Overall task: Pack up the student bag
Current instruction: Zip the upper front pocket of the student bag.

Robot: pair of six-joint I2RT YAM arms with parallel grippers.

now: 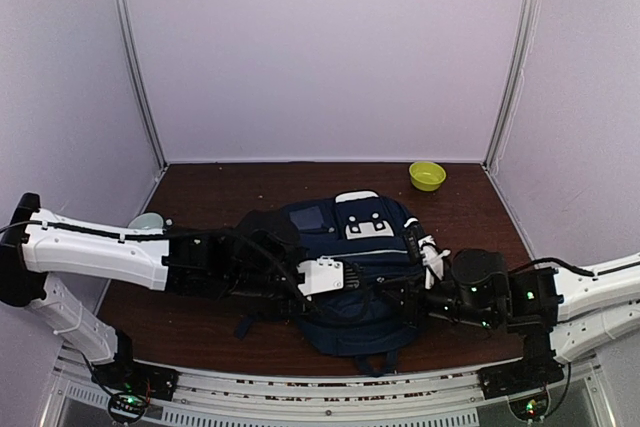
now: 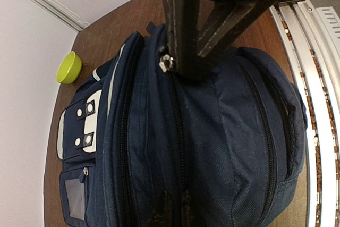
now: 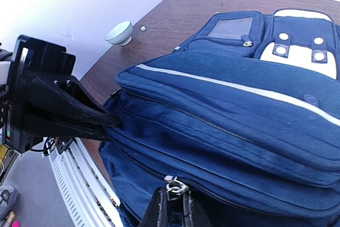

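The student bag point(image 3: 228, 110) is matt woven cloth — zipper pull point(image 2: 166, 63) shiny metal — on a wood table point(image 1: 220, 197).

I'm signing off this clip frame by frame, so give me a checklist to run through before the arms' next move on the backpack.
1. Backpack lies flat on the table, front pockets up: ok.
2. Left end effector braces the backpack, fingers closed at its top seam: ok.
3. Right end effector holds the zipper pull: cannot tell; the pull sits right at its fingertips.
4. Main zipper open for packing: not ok; it looks closed between the two arms.
5. Bowls out of the way: ok; the green bowl and the white bowl stand apart from the backpack.
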